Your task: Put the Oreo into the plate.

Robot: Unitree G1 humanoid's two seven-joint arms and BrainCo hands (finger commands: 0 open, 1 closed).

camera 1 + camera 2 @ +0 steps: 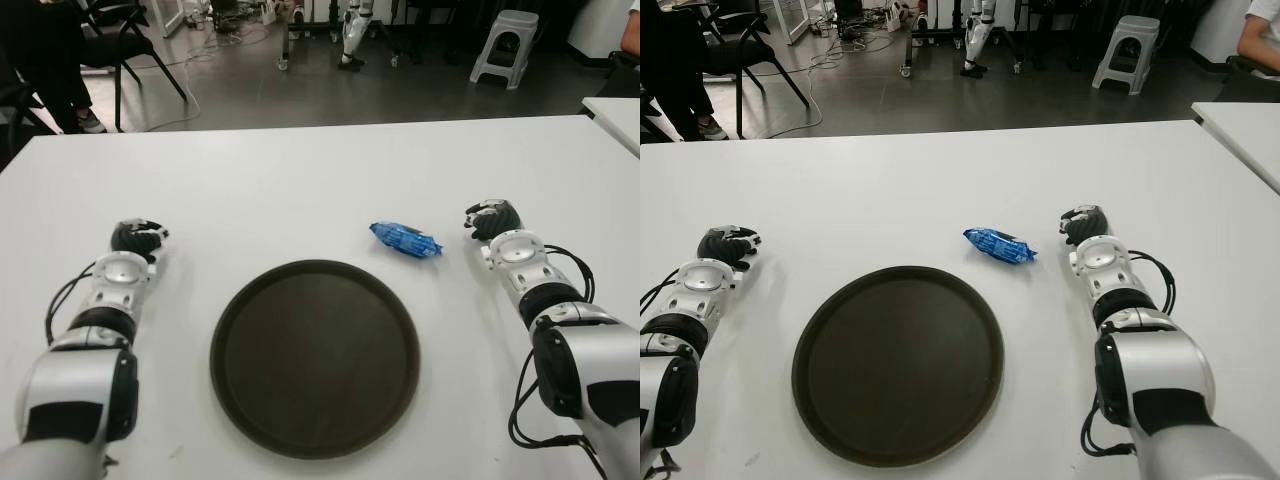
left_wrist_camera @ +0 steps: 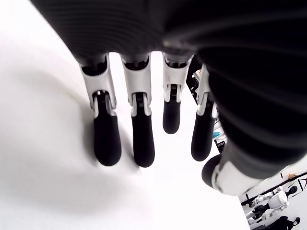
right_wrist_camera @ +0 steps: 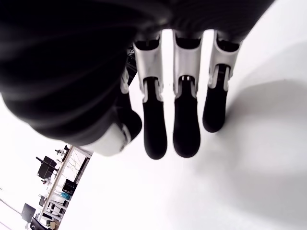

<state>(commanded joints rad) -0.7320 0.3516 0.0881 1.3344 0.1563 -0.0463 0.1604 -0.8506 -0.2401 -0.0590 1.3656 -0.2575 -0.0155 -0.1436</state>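
A blue Oreo packet (image 1: 405, 240) lies on the white table (image 1: 300, 190), just beyond the far right rim of the round dark plate (image 1: 314, 356). My right hand (image 1: 494, 219) shows to the right of the packet, a short gap apart from it, fingers (image 3: 186, 129) relaxed over the table and holding nothing. My left hand (image 1: 138, 238) shows to the left of the plate, its fingers (image 2: 142, 139) spread and hanging over bare table. The plate has nothing on it.
Past the table's far edge are a dark floor, black chairs (image 1: 110, 40) at the left, a grey stool (image 1: 507, 45) at the right and cables. Another white table's corner (image 1: 615, 115) shows at the far right.
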